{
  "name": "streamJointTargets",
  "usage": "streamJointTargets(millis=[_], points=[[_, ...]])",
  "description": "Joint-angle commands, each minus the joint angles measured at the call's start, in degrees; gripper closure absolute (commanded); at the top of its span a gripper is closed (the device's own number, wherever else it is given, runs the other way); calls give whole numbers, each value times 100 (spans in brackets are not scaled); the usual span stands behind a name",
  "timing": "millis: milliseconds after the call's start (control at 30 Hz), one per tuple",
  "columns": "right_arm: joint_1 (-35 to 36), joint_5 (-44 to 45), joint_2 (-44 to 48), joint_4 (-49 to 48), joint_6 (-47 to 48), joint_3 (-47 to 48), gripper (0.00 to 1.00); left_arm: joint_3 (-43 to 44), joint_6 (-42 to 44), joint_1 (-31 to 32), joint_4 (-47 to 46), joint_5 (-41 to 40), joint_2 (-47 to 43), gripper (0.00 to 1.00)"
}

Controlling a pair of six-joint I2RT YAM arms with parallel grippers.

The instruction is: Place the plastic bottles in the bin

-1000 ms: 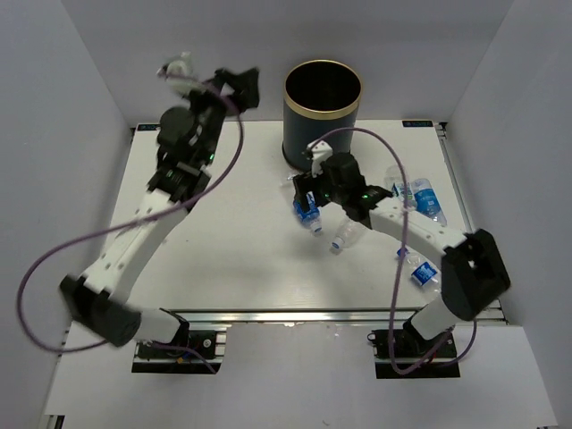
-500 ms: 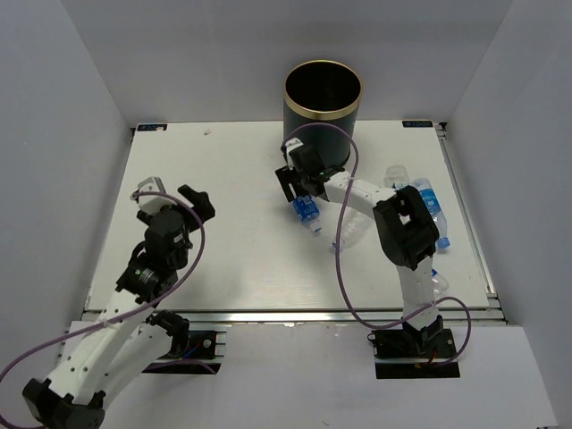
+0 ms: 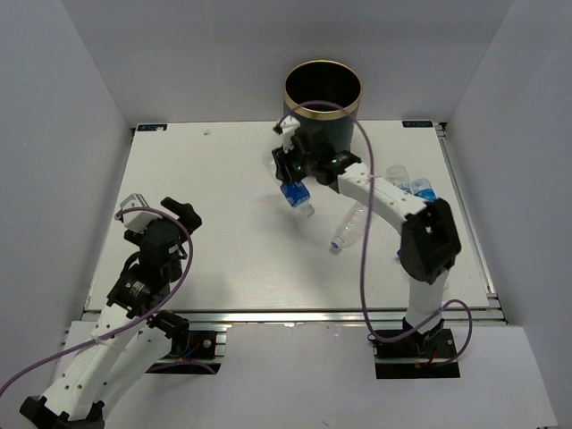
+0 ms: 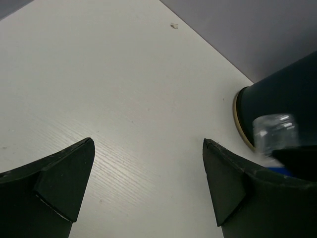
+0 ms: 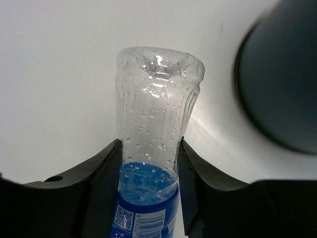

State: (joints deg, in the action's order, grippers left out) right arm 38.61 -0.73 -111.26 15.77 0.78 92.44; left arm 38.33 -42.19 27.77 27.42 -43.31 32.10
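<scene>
Our right tool [image 3: 291, 183] is closed around a blue-labelled bottle [image 3: 295, 195]. In the right wrist view its two dark fingers [image 5: 101, 186] press against both sides of the bottle [image 5: 154, 129], just above the blue label. The clear, droplet-covered end points up toward the camera, over the white worktop [image 5: 59, 74].

From above, we see this bottle held just beside the bin [image 3: 323, 85], at its near-left side and outside it. The bottle is tilted, with its labelled end slanting down and toward the near edge. That end is held clear of the worktop [image 3: 232, 179]. The bin stands upright at the far edge of the worktop, and it shows as a dark blur in the right wrist view [image 5: 282, 84].

A clear bottle [image 3: 351, 228] lies on its side on the worktop, nearer to us than the held one and beside the right arm. We make out two more bottles [image 3: 422, 189] near the right edge, partly hidden behind that arm.

Our left tool [image 3: 159, 210] sits over the near-left part of the worktop, well apart from the bin and every bottle. In the left wrist view it [image 4: 143, 183] is spread wide with nothing between the fingers [image 4: 59, 181], only bare worktop. The bin [image 4: 282, 94] and the held bottle [image 4: 275, 133] show blurred at the right of that view.
</scene>
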Motion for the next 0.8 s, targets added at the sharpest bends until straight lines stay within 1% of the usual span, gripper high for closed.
streamJointTargets(millis=[0, 33, 67, 133, 200, 233, 300, 333, 367, 400, 433, 467, 500, 533, 567, 600, 633, 700, 767], points=[[-55, -789, 1246, -740, 291, 731, 64, 105, -165, 0, 324, -265, 68, 2], [-99, -692, 1482, -1203, 292, 749, 64, 105, -192, 0, 360, -283, 112, 2], [-230, -430, 1554, -1434, 265, 827, 64, 87, -210, 0, 387, -292, 130, 2], [-397, -130, 1625, -2126, 213, 942, 70, 96, -202, 0, 361, -257, 200, 2], [-687, 414, 1555, -2541, 125, 1170, 72, 122, -158, 0, 299, -222, 244, 2], [-784, 555, 1398, -2918, 98, 1249, 73, 131, -140, 0, 282, -222, 297, 2], [-1074, 933, 1161, -3228, -85, 1626, 73, 175, -122, -8, 281, -204, 341, 2], [-1258, 1013, 846, -3369, -252, 1810, 72, 184, -122, 0, 290, -178, 358, 2], [-1320, 1135, 669, -3440, -306, 2004, 67, 193, -122, 0, 282, -152, 385, 2], [-1382, 1163, 476, -3458, -228, 2423, 61, 184, -122, 0, 264, -125, 402, 2], [-1487, 1128, 39, -3406, -157, 2732, 57, 193, -105, 0, 229, -90, 403, 2], [-1540, 945, -192, -3057, -104, 3475, 49, 254, -96, 0, 194, -64, 411, 2], [-1567, 874, -603, -2845, -113, 3830, 40, 280, -79, 0, 176, -37, 411, 2], [-1602, 760, -772, -2669, -52, 4130, 31, 307, -52, 0, 141, 15, 403, 2], [-1637, 280, -870, -2493, 166, 4324, 17, 298, 70, -8, 10, 103, 377, 2], [-1637, 180, -914, -2482, 264, 4378, 13, 281, 115, 0, -69, 164, 359, 2], [-1646, 126, -889, -2465, 343, 4344, 11, 272, 167, 0, -140, 226, 367, 2], [-1646, 117, -801, -2299, 397, 4247, 11, 280, 334, 0, -325, 463, 437, 2], [-1637, 117, -520, -2271, 493, 3870, 11, 403, 457, 0, -334, 665, 534, 2]])
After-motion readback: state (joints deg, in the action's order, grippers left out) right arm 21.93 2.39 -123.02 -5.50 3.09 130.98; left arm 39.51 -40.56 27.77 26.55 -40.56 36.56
